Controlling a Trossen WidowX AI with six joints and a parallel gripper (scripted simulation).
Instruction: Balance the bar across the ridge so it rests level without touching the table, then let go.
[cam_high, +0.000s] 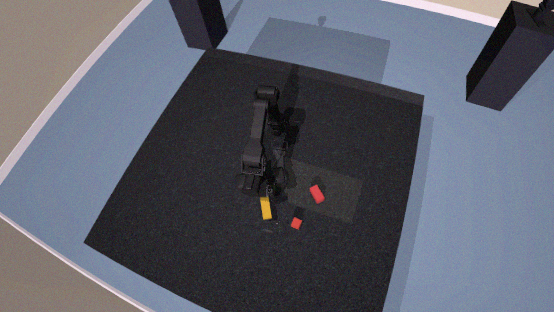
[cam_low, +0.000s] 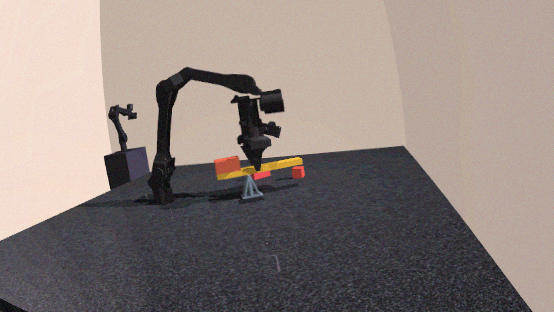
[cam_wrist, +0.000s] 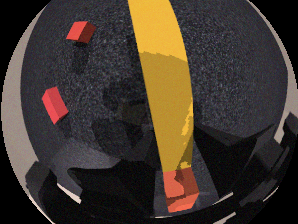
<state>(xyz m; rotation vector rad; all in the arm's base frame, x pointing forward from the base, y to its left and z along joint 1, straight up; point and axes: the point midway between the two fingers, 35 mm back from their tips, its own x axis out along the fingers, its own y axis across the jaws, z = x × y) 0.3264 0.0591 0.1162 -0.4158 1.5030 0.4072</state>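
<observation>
The yellow bar (cam_high: 265, 209) (cam_low: 287, 164) (cam_wrist: 167, 95) lies across the top of the grey ridge (cam_low: 251, 190), clear of the table. It is tilted, the end nearer the arm's base lower. An orange-red block (cam_low: 227, 165) (cam_wrist: 181, 188) sits on that low end. My gripper (cam_low: 257, 168) (cam_wrist: 173, 130) is down at the bar, just to the far-end side of the ridge top. Its fingers stand slightly open, one on each side of the bar. The exact gap to the bar is hidden by shadow. The ridge is hidden in the top view and in the wrist view.
A red cube (cam_high: 296, 223) (cam_low: 298, 173) (cam_wrist: 80, 32) lies on the table beside the bar's far end. A longer red block (cam_high: 317, 194) (cam_low: 261, 175) (cam_wrist: 55, 105) lies on the same side, nearer the arm's base. Dark pedestals (cam_high: 505, 60) stand beyond the table.
</observation>
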